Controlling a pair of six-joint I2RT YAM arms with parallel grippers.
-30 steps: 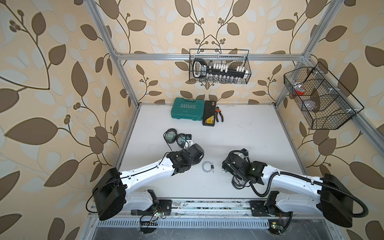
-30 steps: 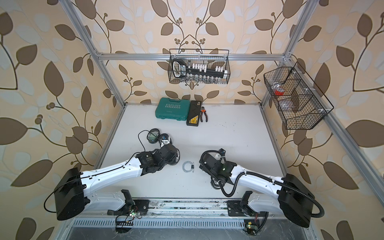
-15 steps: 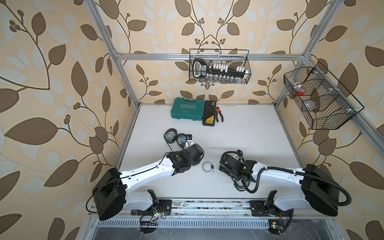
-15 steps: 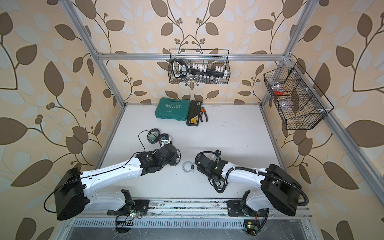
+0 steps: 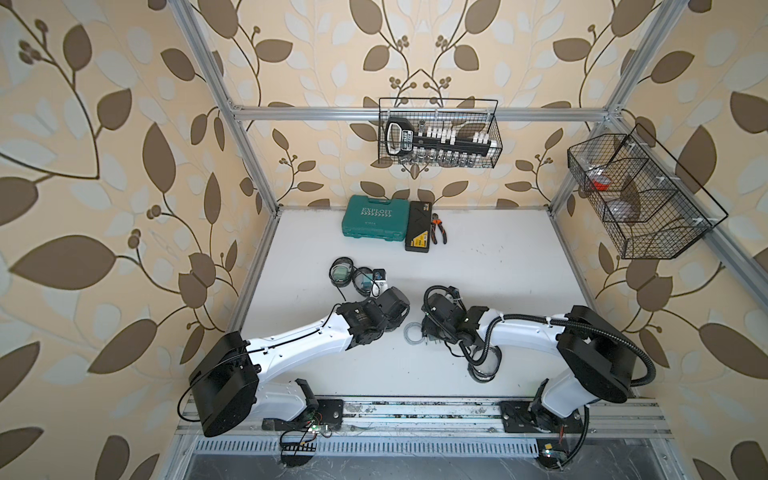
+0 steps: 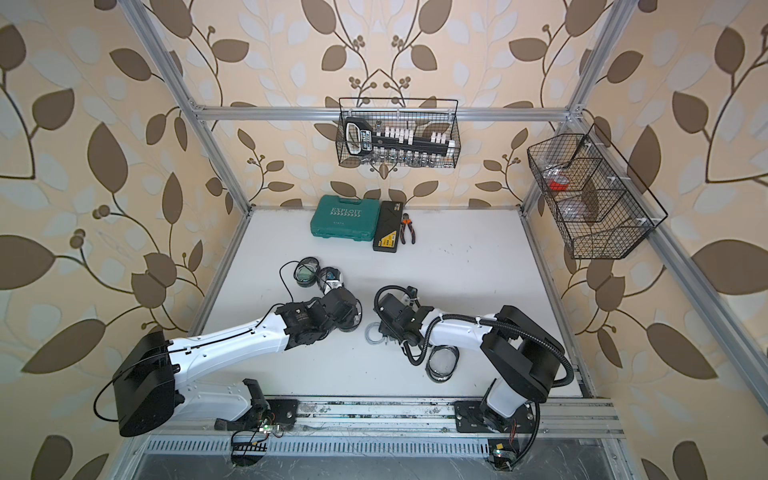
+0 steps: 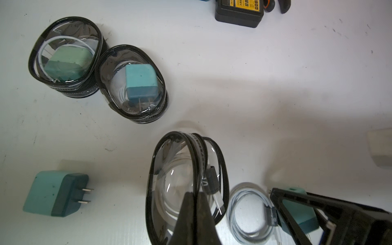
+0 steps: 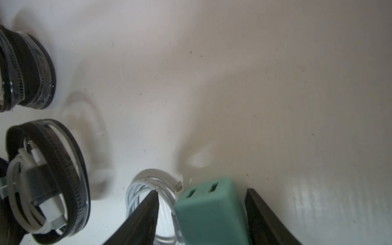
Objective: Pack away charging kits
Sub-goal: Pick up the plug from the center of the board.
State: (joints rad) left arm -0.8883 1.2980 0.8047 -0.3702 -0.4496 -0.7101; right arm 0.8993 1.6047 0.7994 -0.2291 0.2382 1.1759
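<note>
- The left gripper (image 7: pixel 193 197) is clenched on the black rim of an oval clear zip pouch (image 7: pixel 169 182). This held pouch sits unzipped on the white table (image 7: pixel 254 84) with a white cable coiled inside it.
- The right gripper (image 8: pixel 202 190) stands spread around a small teal cube plug adapter (image 8: pixel 210 212) that rests on the table. One finger is right at the cube's side, and the other leaves a gap through which cable shows, so the jaws straddle the cube without squeezing it.
- A loose coil of white cable (image 8: pixel 137 191) lies flat against that adapter, between it and the held pouch. In a top view the coil sits between the two wrists.
- Farther from the left gripper, two filled clear pouches (image 7: pixel 63 57) stand side by side and touching. Each holds a teal adapter and a white cable. I cannot tell whether their zips are closed.
- A second loose teal adapter (image 7: pixel 55 195) lies on its side with its two metal prongs showing, apart from the pouches.
- In both top views another clear black-rimmed pouch (image 5: pixel 484 368) lies under the right arm's hose, near the front rail.
- At the back wall sits a large teal tool case (image 5: pixel 374 218), with a black flat case with yellow label (image 5: pixel 419 230) touching it and orange-handled pliers (image 5: pixel 438 228) just beside that.
</note>
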